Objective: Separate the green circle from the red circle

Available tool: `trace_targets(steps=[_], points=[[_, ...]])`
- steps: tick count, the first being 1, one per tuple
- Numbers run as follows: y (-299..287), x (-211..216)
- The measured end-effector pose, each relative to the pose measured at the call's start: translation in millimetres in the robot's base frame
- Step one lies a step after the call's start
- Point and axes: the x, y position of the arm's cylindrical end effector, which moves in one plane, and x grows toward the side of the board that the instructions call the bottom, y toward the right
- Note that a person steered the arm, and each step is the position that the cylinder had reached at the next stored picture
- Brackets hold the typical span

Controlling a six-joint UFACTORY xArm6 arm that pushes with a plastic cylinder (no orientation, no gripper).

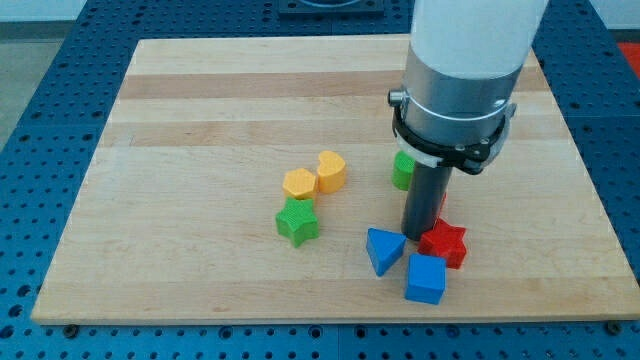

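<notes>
The green circle (402,170) lies right of the board's centre, half hidden behind my arm. Just below it, only a thin red sliver of the red circle (441,204) shows at the rod's right edge; whether the two touch is hidden. My tip (416,236) rests on the board just below both circles. It sits between the blue triangle (383,250) on its left and the red star (444,243) on its right, close to both.
A blue cube (426,278) sits below the red star near the wooden board's bottom edge (300,318). A yellow hexagon (299,184) and a yellow heart (332,171) touch near the centre, with a green star (298,221) just below them.
</notes>
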Motion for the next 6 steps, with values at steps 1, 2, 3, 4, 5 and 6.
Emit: trace_targets(steps=[1,2,3,4,5,6], points=[[0,-10],[-4,-15],[-8,-16],[-16,-23],[1,-63],[3,-77]])
